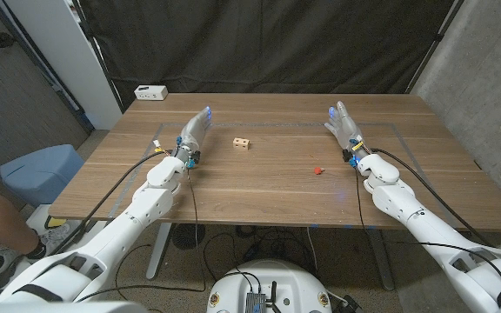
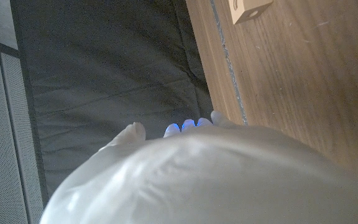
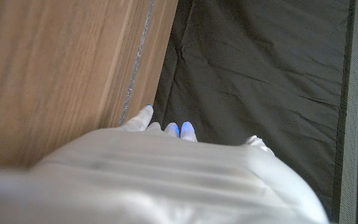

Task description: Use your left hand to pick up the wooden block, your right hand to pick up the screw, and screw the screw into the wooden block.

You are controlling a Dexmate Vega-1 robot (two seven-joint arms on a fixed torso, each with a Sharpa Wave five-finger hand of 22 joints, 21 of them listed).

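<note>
We reach both white-shelled arms forward from the near corners. Our left hand [image 1: 195, 132] sits left of centre, fingers extended toward the far edge and holding nothing. Our right hand [image 1: 344, 127] mirrors it on the right, fingers spread and empty, blue-lit fingertips [image 3: 187, 129] pointing away.

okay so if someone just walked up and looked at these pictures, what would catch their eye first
Probably the two white robot arms reaching onto the wooden table, the left hand and right hand both holding nothing, with blue-lit fingertips. Between them sit two small things: a pale wooden block nearer the left hand, and a tiny red screw nearer the right. A white box sits at the far left corner.
</note>
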